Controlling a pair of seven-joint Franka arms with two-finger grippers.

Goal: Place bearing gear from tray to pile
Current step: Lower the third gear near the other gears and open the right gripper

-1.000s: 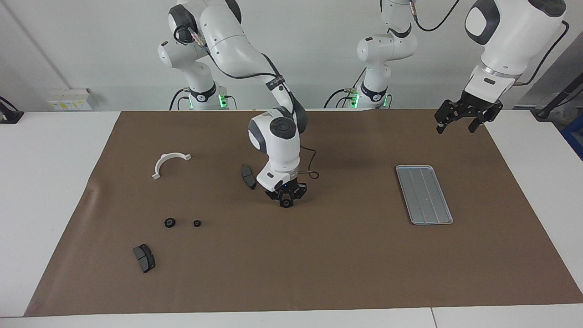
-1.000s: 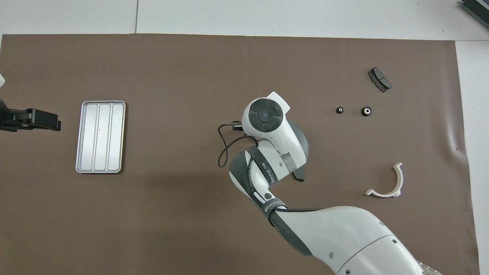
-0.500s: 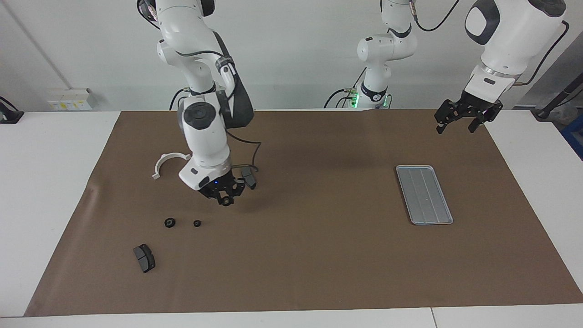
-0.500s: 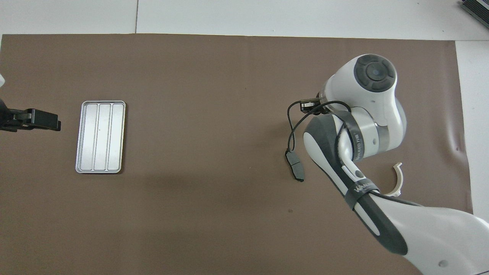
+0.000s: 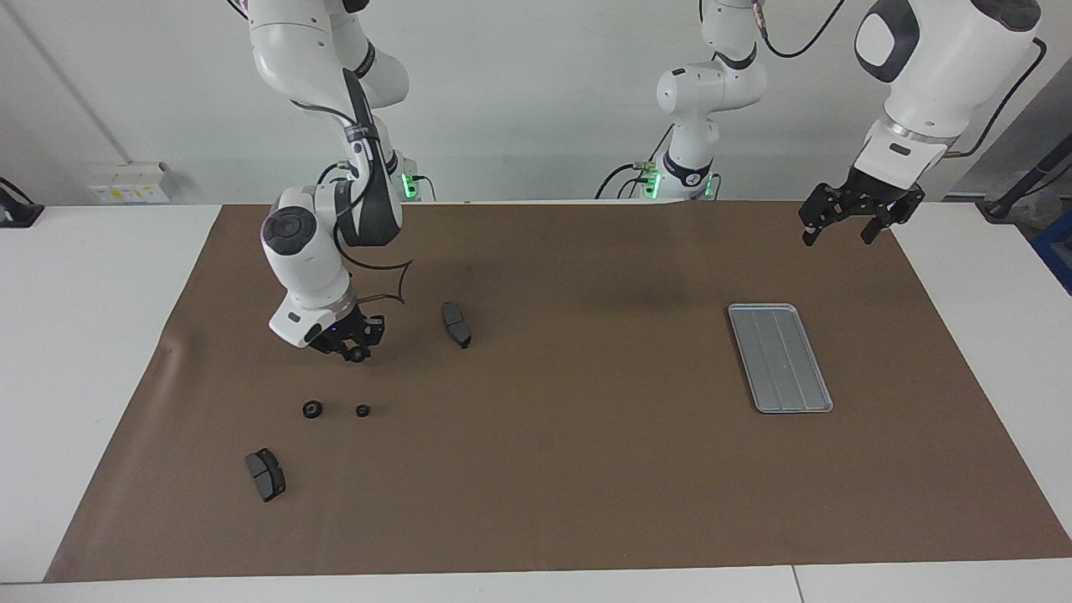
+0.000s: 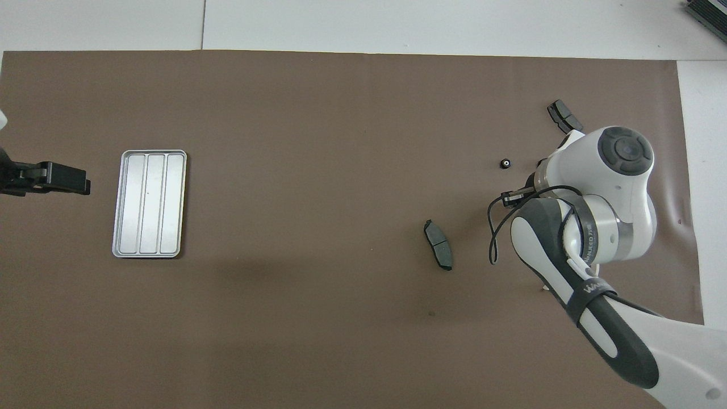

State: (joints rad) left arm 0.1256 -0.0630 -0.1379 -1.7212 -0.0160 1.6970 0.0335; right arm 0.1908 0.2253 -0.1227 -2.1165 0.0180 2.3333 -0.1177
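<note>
facing: your right gripper (image 5: 358, 353) holds a gear (image 5: 358, 355) above the pile (image 5: 311, 409), its two gears just under and toward the table edge; left gripper (image 5: 847, 219) wide, waiting beside empty tray (image 5: 780, 358) | overhead: right wrist hides the gripper; one pile gear (image 6: 504, 164) shows beside it

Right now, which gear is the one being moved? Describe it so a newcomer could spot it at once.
Start at the brown mat and go to the right arm's end, where small dark parts lie scattered. Above them hangs the right hand, shut on a small black round gear. It alone is off the mat; the two other gears lie on it, farther from the robots.
</note>
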